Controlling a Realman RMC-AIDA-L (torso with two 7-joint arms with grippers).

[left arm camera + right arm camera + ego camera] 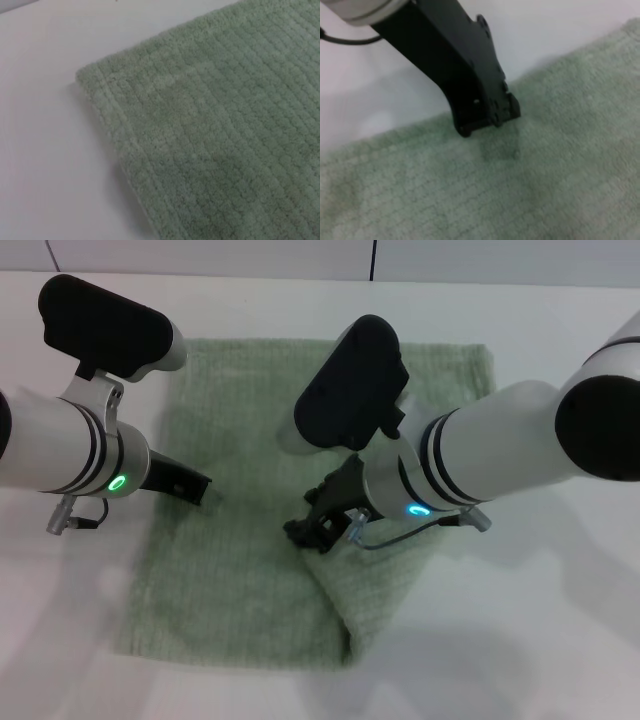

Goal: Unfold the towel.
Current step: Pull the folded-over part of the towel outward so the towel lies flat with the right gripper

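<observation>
The pale sage-green towel (240, 580) lies flat on the white table (560, 640), and its near right part is doubled over in a raised fold (375, 590). My right gripper (305, 533) is at the inner end of that fold, low over the towel's middle, closing on the folded layer. My left gripper (200, 485) sits at the towel's left edge; the right wrist view shows it (487, 119) touching the cloth (495, 200) just inside the hem. The left wrist view shows one flat towel corner (225, 140).
Bare white table (45, 125) surrounds the towel on all sides. A dark seam (372, 260) runs up the wall behind the table. A thin cable (400, 538) hangs from my right wrist just above the fold.
</observation>
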